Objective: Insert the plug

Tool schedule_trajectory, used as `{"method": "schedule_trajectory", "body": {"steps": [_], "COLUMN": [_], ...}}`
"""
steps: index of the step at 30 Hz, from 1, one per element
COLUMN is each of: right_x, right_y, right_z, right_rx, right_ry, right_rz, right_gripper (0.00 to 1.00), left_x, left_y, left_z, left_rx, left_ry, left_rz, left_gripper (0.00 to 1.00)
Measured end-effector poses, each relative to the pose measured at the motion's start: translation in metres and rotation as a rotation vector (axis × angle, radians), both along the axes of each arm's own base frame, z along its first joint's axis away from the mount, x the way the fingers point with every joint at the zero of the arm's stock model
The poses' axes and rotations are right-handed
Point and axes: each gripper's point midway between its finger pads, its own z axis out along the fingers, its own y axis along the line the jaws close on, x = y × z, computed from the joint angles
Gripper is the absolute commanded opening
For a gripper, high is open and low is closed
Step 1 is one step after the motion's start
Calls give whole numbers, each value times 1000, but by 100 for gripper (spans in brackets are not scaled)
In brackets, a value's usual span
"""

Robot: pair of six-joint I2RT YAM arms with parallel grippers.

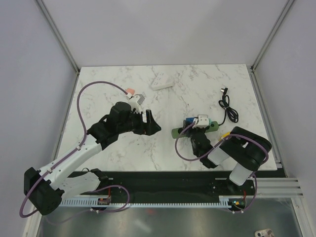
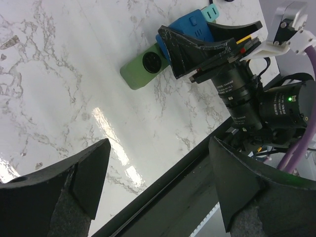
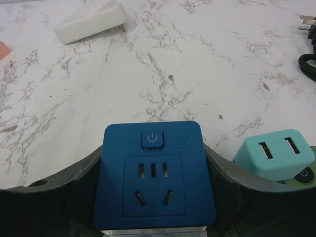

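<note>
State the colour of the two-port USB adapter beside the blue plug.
The USB adapter is pale teal, clearest in the right wrist view.

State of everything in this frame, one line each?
plug: held on the power strip; seating unclear.
right gripper: shut on the plug.
left gripper: open, empty.
teal USB adapter: sitting on the strip.
white adapter: lying loose, unplugged.
black cable: coiled, unplugged.

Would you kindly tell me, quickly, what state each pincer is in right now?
Left pincer: open, holding nothing.
Right pincer: closed on the blue plug.
</note>
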Motion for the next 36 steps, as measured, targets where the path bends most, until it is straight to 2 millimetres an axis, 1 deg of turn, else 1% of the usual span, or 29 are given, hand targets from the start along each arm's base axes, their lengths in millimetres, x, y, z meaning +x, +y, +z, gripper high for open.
{"method": "schedule_trajectory", "body": {"steps": [2,4,5,7,8,11,14,18,24,27,28,32,34,36], "right_x": [0,-1,-1,-2,-2,-1,0,-4,-15,-20,-21,-26,-28,-29], "right_y": [3,7,9,14,17,23,26,30,35,36,36,35,34,33], "right_z": [1,2,2,1,1,-1,-2,-3,-2,-1,0,1,2,2], "right_rx": [-27,-63,-84,-129,-156,-226,-281,-309,-311,-299,-297,-283,-268,-243], "right_ry": [28,62,80,120,141,194,241,285,336,353,357,365,365,354], "right_rz": [2,11,16,33,42,62,75,104,163,185,191,218,236,254], "right_gripper": [2,7,16,26,35,49,55,64,69,70,68,45,43,38], "left_x": [-1,-1,-1,-2,-3,-7,-11,-14,-16,-16,-16,-16,-16,-16], "left_y": [4,8,11,15,17,22,26,29,31,31,31,31,31,31], "left_z": [-1,-3,-4,-4,-3,3,6,8,4,4,4,4,4,4], "left_rx": [12,23,28,33,32,21,16,17,31,34,35,38,38,37], "left_ry": [3,7,11,12,8,-14,-28,-37,-27,-27,-29,-33,-32,-33], "left_rz": [6,11,14,21,23,23,24,22,18,17,15,14,13,13], "left_gripper": [89,89,90,90,90,91,91,92,92,92,92,92,92,92]}}
